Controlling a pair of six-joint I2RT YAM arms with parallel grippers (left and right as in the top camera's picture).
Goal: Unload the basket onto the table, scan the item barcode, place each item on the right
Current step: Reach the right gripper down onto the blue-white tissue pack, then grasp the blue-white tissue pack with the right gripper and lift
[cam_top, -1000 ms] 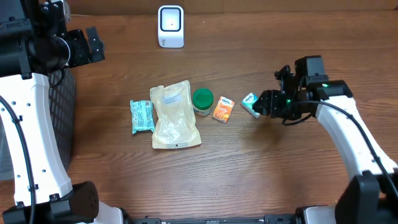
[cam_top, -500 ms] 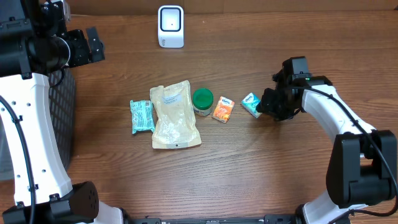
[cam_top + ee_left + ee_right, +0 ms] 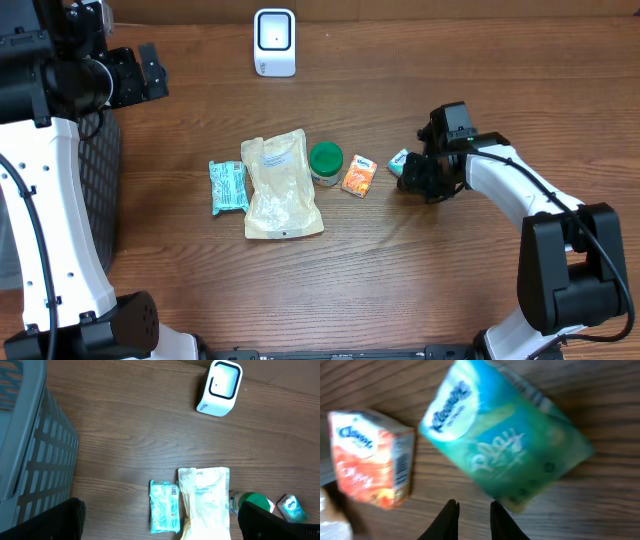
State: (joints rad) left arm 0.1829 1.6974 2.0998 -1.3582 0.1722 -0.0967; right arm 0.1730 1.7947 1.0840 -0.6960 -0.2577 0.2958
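Plainly, teal pack [image 3: 505, 445] reads Kleenex, Play; orange pack [image 3: 370, 460] Kleenex.

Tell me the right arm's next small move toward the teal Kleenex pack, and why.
Probably open the right gripper wider, then ease forward over the teal tissue pack. In the wrist view the fingers stand close together with nothing between them, while the pack lies just beyond their tips, ungripped. That gap looks too narrow to straddle it.

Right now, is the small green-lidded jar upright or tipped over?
Upright: from overhead, the small green-lidded jar shows its round lid facing straight up.
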